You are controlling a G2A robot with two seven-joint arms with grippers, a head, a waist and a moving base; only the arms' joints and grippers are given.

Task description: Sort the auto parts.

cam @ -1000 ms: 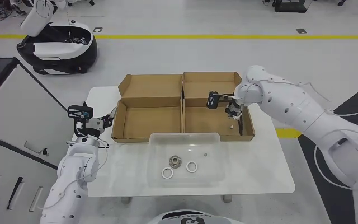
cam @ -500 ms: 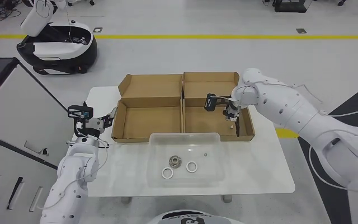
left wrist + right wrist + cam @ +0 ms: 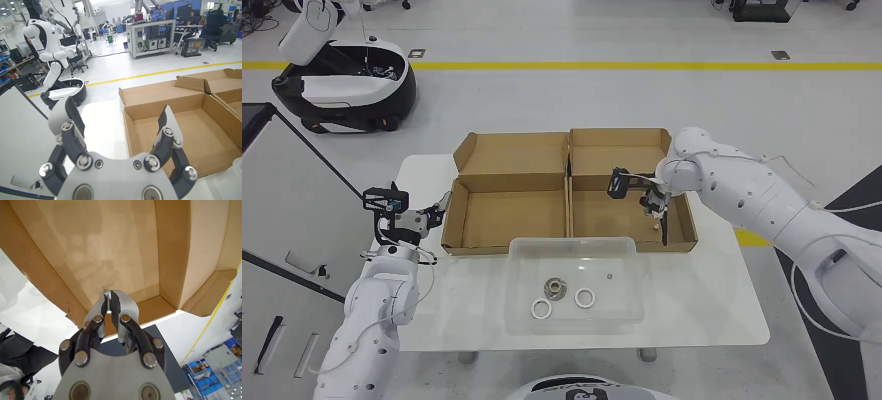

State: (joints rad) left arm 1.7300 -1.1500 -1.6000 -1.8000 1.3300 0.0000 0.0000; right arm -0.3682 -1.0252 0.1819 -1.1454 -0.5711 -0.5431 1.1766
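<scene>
The right end effector [image 3: 108,297] pinches a bolt [image 3: 107,304] lengthwise above the right cardboard box [image 3: 117,247]. Risk: the threaded shank may slip early and bounce over the low wall. The left end effector [image 3: 117,106] is spread near the left box [image 3: 179,132].

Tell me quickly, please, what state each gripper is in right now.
Left gripper: open, empty.
Right gripper: closed on a bolt.

top: overhead, whole table [image 3: 722,300] | left wrist: low, toward left box [image 3: 179,132] | right wrist: close, into right box [image 3: 113,247]
</scene>
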